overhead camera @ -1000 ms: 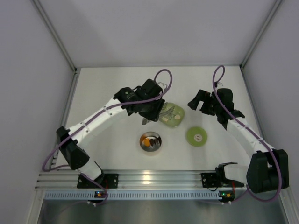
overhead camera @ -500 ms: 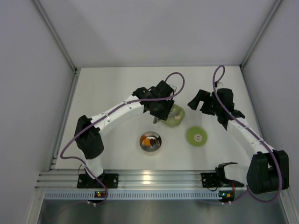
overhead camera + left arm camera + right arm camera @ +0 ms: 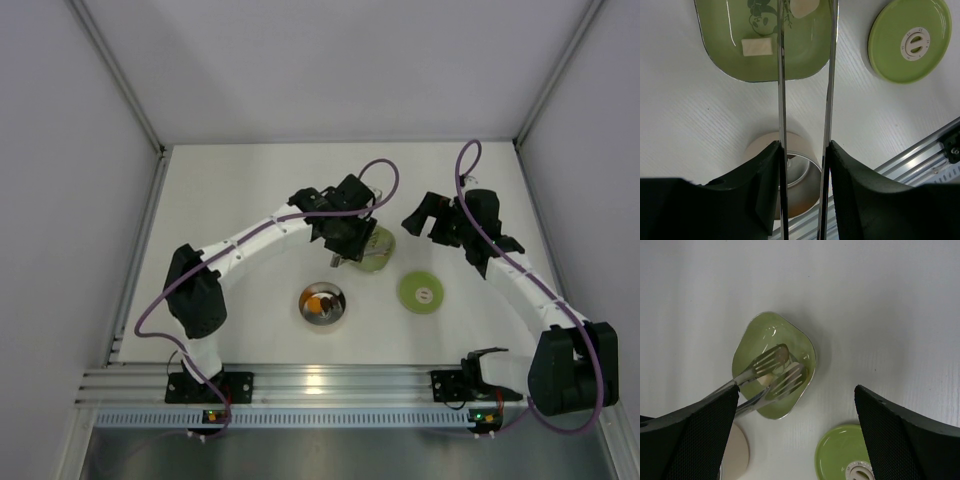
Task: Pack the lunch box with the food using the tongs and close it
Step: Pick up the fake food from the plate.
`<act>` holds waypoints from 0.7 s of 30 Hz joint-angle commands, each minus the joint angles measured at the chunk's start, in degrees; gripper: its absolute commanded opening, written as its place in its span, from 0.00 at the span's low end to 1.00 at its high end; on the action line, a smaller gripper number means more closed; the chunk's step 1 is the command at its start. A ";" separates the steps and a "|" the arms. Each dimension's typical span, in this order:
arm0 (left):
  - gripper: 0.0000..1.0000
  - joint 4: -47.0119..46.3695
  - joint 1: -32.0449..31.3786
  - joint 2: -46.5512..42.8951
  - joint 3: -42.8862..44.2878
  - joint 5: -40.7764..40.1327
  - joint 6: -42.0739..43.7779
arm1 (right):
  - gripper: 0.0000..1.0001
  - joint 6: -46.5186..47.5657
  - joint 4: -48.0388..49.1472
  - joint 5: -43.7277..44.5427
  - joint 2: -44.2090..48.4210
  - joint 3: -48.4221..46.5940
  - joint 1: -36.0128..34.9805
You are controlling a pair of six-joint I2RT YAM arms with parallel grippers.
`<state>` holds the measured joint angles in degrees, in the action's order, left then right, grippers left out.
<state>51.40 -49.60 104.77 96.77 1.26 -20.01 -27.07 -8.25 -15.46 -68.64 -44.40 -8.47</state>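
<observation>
Left end effector (image 3: pixel 805 148) clamps tongs (image 3: pixel 781 75), pointing away into dish (image 3: pixel 720 47); right end effector (image 3: pixel 425 224) wide.

The tongs (image 3: pixel 781 100) are seen as polished, mirror-like metal, and the lunch box (image 3: pixel 802 172) as shiny steel. The green dish (image 3: pixel 805 55) and the lid (image 3: pixel 890 47) are finished glossy and smooth, while the white table (image 3: pixel 695 130) is left matt and finely grained.

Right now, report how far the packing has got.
Done: an orange piece sits in the lunch box. In hand: the left end effector holds the tongs over whitish pieces in the green dish. Left: moving those, then fitting the lid, still off.
</observation>
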 commanded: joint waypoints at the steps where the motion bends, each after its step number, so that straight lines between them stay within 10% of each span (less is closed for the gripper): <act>1: 0.47 -1.92 -0.23 0.52 0.87 1.47 0.85 | 0.96 0.70 0.52 0.35 1.58 -1.04 -0.67; 21: 0.38 -1.65 -0.23 -0.88 -2.29 -0.64 0.76 | 0.96 0.53 0.69 0.26 2.20 -0.42 -0.67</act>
<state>51.44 -49.60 106.04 95.15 1.69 -19.62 -27.07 -8.25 -15.46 -68.40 -44.36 -8.47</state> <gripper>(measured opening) 0.397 0.965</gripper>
